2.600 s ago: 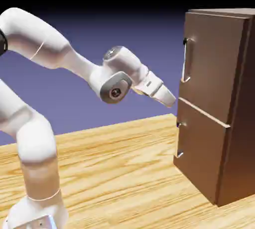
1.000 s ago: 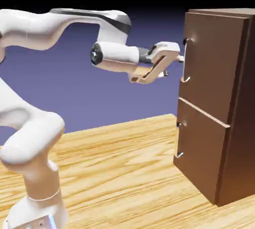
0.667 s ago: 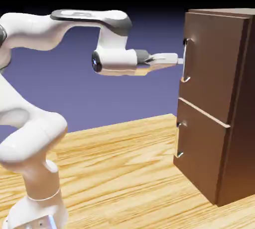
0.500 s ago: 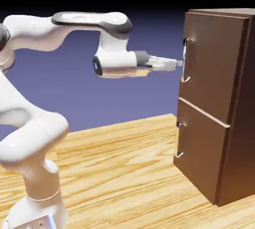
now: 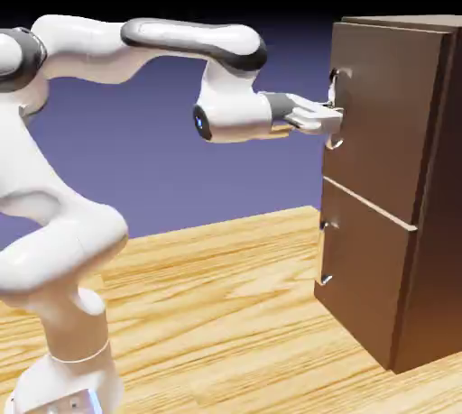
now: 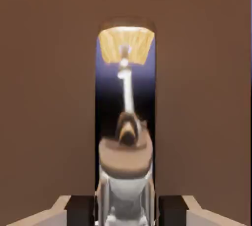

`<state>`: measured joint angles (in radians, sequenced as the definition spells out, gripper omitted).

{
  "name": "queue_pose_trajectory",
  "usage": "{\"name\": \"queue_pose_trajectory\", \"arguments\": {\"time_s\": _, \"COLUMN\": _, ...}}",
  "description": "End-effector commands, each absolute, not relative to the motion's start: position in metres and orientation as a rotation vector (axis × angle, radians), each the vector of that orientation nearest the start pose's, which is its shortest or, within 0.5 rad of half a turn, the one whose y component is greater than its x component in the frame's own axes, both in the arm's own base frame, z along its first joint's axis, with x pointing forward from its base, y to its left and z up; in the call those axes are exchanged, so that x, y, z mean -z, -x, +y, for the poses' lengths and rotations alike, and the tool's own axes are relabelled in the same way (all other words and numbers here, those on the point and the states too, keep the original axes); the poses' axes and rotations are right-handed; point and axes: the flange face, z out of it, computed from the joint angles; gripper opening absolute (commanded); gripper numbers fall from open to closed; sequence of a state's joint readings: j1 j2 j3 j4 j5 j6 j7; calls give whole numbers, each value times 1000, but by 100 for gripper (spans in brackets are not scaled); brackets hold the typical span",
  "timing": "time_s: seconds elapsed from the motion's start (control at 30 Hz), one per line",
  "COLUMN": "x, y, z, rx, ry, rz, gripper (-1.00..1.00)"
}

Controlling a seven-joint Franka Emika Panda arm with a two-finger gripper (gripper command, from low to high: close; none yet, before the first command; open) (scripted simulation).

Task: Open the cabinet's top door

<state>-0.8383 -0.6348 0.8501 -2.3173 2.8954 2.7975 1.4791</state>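
The dark-brown cabinet (image 5: 424, 178) stands at the exterior view's right. Its top door (image 5: 383, 115) is open by a sliver. My gripper (image 5: 336, 116) reaches level to the door's thin silvery handle (image 5: 336, 140), about the middle of its length. In the hand view the shiny handle (image 6: 126, 121) runs up the picture between my two fingertips (image 6: 81, 210), one on each side and touching it. The gripper is closed on the bar. Brown door wood (image 6: 44, 97) fills the hand view behind the bar.
Below the top door, the shorter bottom door (image 5: 365, 268) with its short handle (image 5: 324, 254) is closed. The cabinet rests on a light wooden table (image 5: 226, 313). My white arm arches from the lower left across the exterior view.
The hand rose to the handle's height, turned level, and moved right until its fingers came around the top door's handle. The door has moved very slightly outward.
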Motion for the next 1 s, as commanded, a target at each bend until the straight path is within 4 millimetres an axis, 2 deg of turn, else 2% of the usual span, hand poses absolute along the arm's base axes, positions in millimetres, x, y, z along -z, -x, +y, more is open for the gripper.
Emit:
{"name": "queue_pose_trajectory", "arguments": {"time_s": 0.0, "x": -523, "y": -443, "z": 38, "rx": -617, "ry": -611, "rz": 1483, "gripper": -100}}
{"name": "queue_pose_trajectory", "arguments": {"time_s": 0.43, "x": -523, "y": -424, "z": 24, "rx": -686, "ry": -547, "rz": 1517, "gripper": -100}}
{"name": "queue_pose_trajectory", "arguments": {"time_s": 0.97, "x": -523, "y": -370, "z": -33, "rx": -913, "ry": -324, "rz": 1615, "gripper": -100}}
